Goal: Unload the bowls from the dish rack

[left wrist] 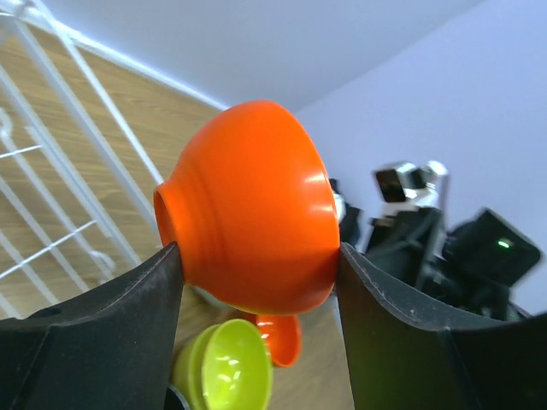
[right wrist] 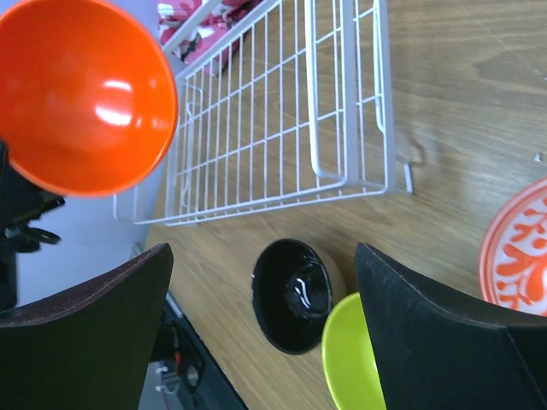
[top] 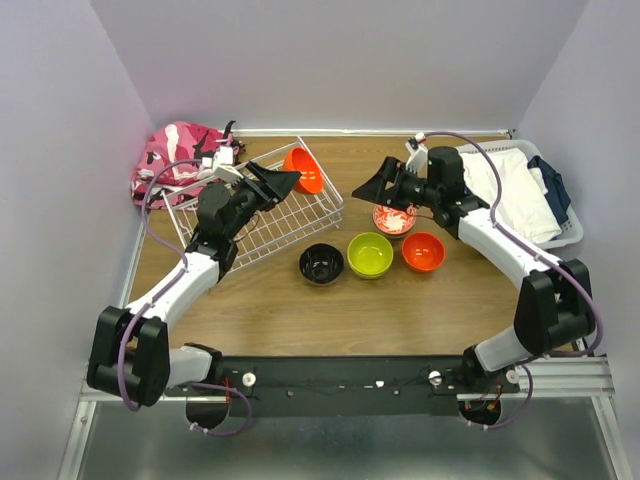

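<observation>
My left gripper (top: 287, 180) is shut on an orange bowl (top: 305, 170), held tilted above the right end of the white wire dish rack (top: 270, 225). In the left wrist view the orange bowl (left wrist: 252, 209) is pinched between both fingers of the left gripper (left wrist: 256, 254). On the table stand a black-inside bowl (top: 321, 263), a lime-green bowl (top: 370, 254), another orange bowl (top: 423, 251) and a red-patterned bowl (top: 394, 220). My right gripper (top: 378, 186) hangs open and holds nothing, just left of the patterned bowl. Its view shows the black bowl (right wrist: 292, 295) between the open fingers (right wrist: 94, 342).
A pink patterned bag (top: 175, 155) lies at the back left behind the rack. A white plastic basket of clothes (top: 520, 195) stands at the back right. The rack (right wrist: 282, 111) shows no bowls inside its wire grid.
</observation>
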Available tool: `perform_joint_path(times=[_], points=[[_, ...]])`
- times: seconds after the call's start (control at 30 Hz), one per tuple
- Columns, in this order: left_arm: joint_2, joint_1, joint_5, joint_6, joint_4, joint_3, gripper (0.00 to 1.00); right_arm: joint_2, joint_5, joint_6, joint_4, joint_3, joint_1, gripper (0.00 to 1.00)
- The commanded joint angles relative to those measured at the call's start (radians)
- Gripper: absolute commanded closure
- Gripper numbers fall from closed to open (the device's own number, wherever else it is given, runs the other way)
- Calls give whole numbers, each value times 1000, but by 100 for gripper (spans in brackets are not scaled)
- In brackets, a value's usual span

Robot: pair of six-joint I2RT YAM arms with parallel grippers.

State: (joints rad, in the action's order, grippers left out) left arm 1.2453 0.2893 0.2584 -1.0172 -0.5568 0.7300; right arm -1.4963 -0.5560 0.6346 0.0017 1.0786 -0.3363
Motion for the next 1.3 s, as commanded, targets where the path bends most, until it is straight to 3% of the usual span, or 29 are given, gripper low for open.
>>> perform_joint_path(times=[0.0,0.33,0.73,0.83,0.87,0.93,0.97,1.07,1.1,1.27], points=[[28,2,125,-162,-308,-37,58,-76,-57,103,14,92,-13,7],[72,14,140,-204,-408,-93,58,-147,-133,292,144,133,-35,10],[131,76,151,-244,-494,-103,58,-237,-151,333,188,210,-87,19],[140,86,150,-245,-506,-106,58,-246,-150,333,187,221,-93,32],[141,88,150,-245,-512,-110,58,-245,-150,326,182,221,-93,46],[141,88,151,-248,-519,-116,58,-239,-136,306,147,228,-95,58],[141,88,151,-244,-519,-121,58,-231,-131,286,133,227,-93,71],[138,88,159,-221,-502,-126,52,-208,-105,238,71,230,-93,93],[137,88,160,-213,-486,-127,43,-202,-96,225,37,227,-93,99],[112,88,171,-143,-427,-136,27,-154,-6,123,-100,228,-92,99]])
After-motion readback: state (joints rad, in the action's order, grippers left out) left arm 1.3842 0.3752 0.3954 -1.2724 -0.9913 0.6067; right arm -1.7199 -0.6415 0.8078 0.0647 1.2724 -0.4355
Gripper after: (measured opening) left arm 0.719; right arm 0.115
